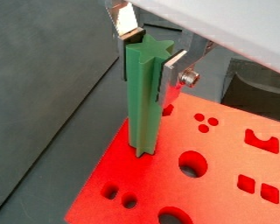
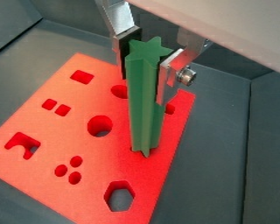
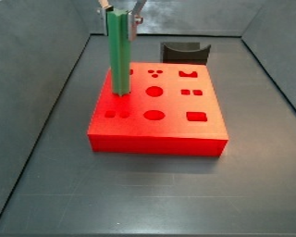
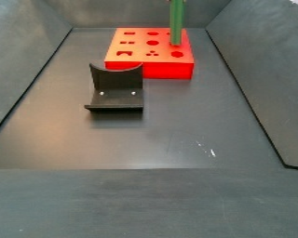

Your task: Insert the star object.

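The star object, a long green peg [image 1: 143, 96] with a star-shaped end, stands upright in my gripper [image 1: 147, 48], whose silver fingers [image 1: 174, 59] are shut on its upper part. Its lower end rests on or in the red block [image 1: 224, 166] near one edge. Both wrist views show this; the peg [image 2: 146, 96] meets the red block [image 2: 60, 131] close to the round hole. In a side view the peg [image 3: 118, 54] rises from the block [image 3: 163, 125] at its left side. In another side view the peg [image 4: 177, 20] stands at the block's [image 4: 149, 58] right end.
A small black curved piece [image 4: 115, 89] lies on the dark floor in front of the block; it also shows behind the block in a side view [image 3: 184, 52]. Sloped grey walls [image 4: 27, 84] enclose the floor. The block has several shaped holes.
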Available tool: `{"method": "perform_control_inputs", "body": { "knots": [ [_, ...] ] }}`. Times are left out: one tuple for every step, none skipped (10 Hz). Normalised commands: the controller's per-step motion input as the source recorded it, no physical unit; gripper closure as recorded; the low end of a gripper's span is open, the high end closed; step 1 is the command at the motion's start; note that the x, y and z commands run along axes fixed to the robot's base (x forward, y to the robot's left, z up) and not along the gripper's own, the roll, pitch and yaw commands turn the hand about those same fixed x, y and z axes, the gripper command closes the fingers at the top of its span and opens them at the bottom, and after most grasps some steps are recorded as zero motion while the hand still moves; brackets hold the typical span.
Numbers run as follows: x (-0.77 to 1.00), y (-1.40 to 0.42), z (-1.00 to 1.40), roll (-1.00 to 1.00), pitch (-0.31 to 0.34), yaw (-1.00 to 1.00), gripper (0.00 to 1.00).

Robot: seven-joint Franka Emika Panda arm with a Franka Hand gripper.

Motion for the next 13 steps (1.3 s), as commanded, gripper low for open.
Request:
{"method": "perform_control_inputs", "body": {
  "knots": [
    [0.05,-0.02,-0.07,0.00,0.041,0.06,1.00],
    [0.00,0.00,-0.02,0.00,0.000,0.00,1.00],
    [0.00,0.00,-0.83,0.00,-0.063,0.00,1.00],
    [-0.01,0.05,-1.00,0.00,-0.090,0.00,1.00],
    [-0.04,0.08,-1.00,0.00,-0.066,0.00,1.00],
    [-0.05,0.11,-1.00,0.00,-0.026,0.00,1.00],
    [0.00,0.09,-1.00,0.03,-0.001,0.00,1.00],
    [0.06,0.08,-1.00,0.13,0.000,0.00,1.00],
    [0.07,0.01,-1.00,0.17,0.000,0.00,1.00],
    [0.00,0.00,-1.00,0.11,-0.034,-0.08,1.00],
    [-0.03,0.00,-1.00,0.08,-0.059,-0.06,1.00],
    [0.00,0.00,-1.00,0.00,-0.090,0.01,1.00],
    [0.16,0.00,-1.00,0.00,-0.083,0.00,1.00]
  ]
}}
